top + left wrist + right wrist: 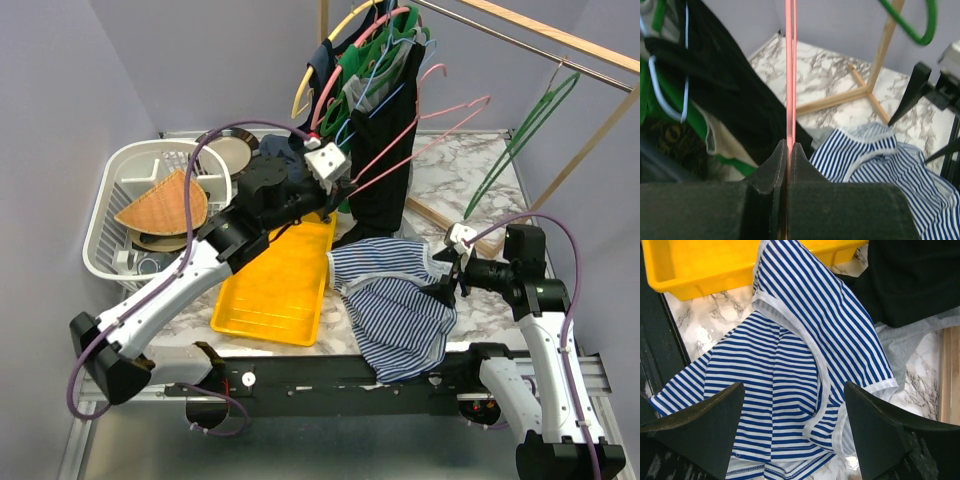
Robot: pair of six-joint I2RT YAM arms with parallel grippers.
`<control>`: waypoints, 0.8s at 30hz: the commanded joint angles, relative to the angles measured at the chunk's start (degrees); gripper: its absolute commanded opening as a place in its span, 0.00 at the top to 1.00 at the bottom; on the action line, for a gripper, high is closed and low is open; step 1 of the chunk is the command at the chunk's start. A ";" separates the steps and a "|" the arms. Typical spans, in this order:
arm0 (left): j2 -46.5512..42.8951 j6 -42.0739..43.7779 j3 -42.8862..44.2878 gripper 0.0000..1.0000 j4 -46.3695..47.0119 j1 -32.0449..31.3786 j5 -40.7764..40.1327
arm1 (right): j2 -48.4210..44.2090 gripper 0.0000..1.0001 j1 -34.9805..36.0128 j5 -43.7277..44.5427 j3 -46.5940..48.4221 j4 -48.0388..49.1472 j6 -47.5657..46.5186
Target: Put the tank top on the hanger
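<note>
left gripper [789, 146] pinches the hanger [790, 75] | right gripper [794, 387] spread over tank top [790, 355] — bunched on table [455, 170], near right | next: pinch one strap edge [824, 380] only — not both layers, hold hanger steady

Robot test cell in a lab, not a home: plain lilac-grey walls [200, 60] box in a marble-print tabletop [450, 170], two cabled robot arms [190, 275] bolted to a dark rail [350, 385], staged props around (wooden clothes rack [560, 45], white dish basket [110, 215], yellow tray [270, 290]).
</note>
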 commanded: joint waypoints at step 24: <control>-27.91 -0.42 -17.41 1.00 -38.72 0.44 13.18 | 3.58 0.00 -0.46 -19.26 15.38 -23.60 -23.06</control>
